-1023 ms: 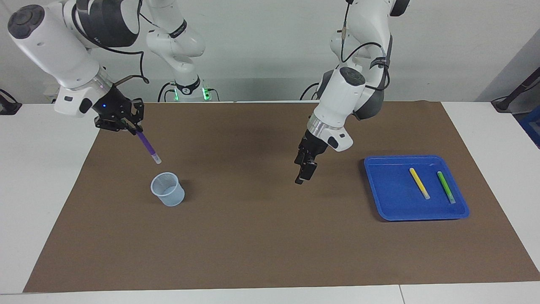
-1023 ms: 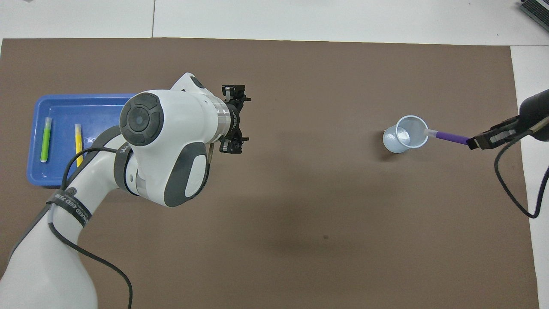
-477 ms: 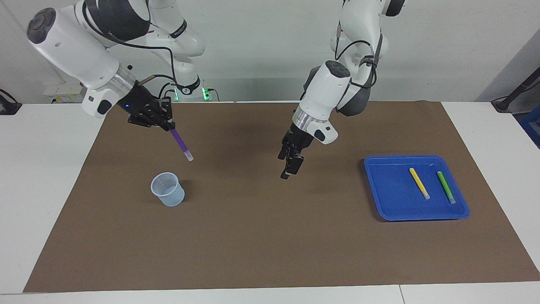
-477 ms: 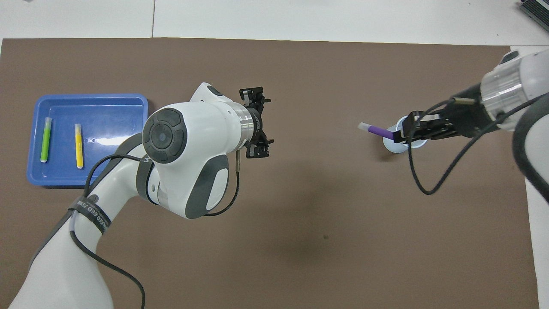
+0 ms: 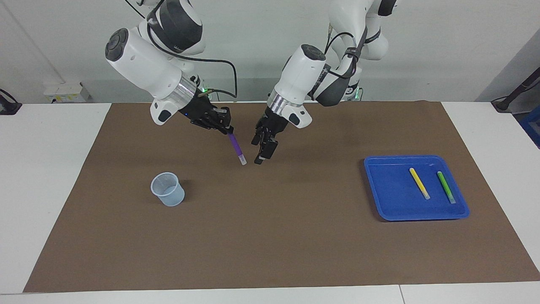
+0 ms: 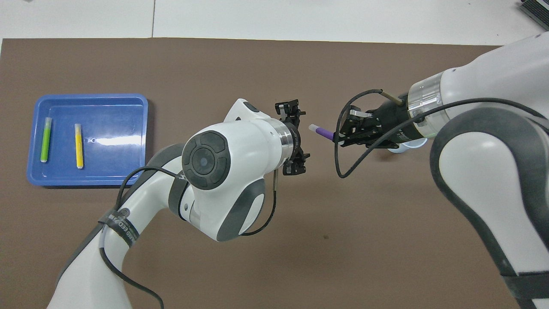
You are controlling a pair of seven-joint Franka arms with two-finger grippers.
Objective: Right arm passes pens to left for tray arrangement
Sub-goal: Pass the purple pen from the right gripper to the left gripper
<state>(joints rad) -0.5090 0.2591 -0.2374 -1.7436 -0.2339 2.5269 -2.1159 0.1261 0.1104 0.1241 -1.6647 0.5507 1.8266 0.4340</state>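
Note:
My right gripper (image 5: 228,129) is shut on the purple pen (image 5: 236,148) and holds it over the middle of the brown mat, tilted, pale end down. In the overhead view the right gripper (image 6: 339,137) points the purple pen (image 6: 321,131) at my left gripper (image 6: 300,137), which is open and empty. The left gripper (image 5: 261,153) hangs just beside the pen's pale end without touching it. The blue tray (image 5: 388,188) lies at the left arm's end, with the yellow pen (image 5: 419,183) and green pen (image 5: 446,187) side by side in it. The tray (image 6: 111,124), yellow pen (image 6: 78,146) and green pen (image 6: 44,140) also show from overhead.
A small translucent cup (image 5: 168,189) stands upright and empty on the mat (image 5: 270,236) toward the right arm's end. In the overhead view only its rim (image 6: 412,146) shows past the right arm.
The right gripper has carried the purple pen from over the cup to the middle of the mat. The left gripper has moved toward it from the tray's side and risen a little.

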